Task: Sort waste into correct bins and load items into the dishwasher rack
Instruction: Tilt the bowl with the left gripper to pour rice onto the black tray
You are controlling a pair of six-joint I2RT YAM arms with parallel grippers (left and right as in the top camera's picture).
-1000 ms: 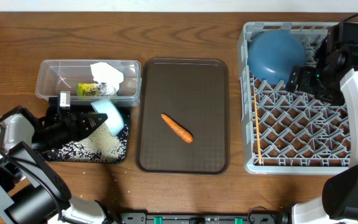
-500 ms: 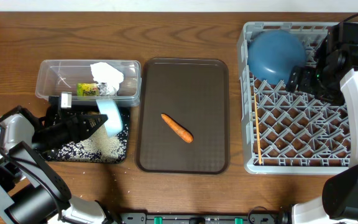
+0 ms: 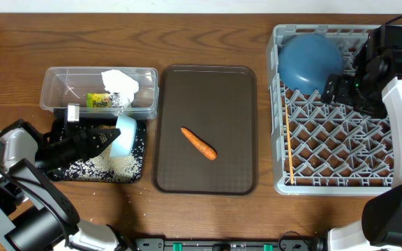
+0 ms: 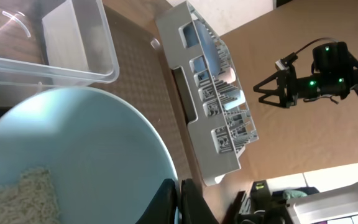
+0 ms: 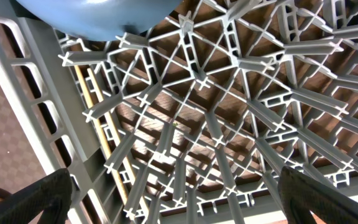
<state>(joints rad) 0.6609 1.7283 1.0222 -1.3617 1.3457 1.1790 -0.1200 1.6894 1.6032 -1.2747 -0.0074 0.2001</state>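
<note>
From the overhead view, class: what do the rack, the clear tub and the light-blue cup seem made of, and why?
The dishwasher rack: probably moulded plastic, matte grey; thin lattice ribs. The clear tub: likely glossy transparent plastic; contents show through its walls. The light-blue cup: smooth, opaque, slight sheen; ceramic or plastic, unclear.

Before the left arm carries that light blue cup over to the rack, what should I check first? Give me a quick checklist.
1. Left end effector shut on light-blue cup rim: ok.
2. Cup emptied of rice: not ok, a clump sits inside.
3. Cup above the black tray: ok.
4. Free pegs in dishwasher rack: ok.
5. Right end effector clear of the path: cannot tell; it hangs open over the rack.
</note>
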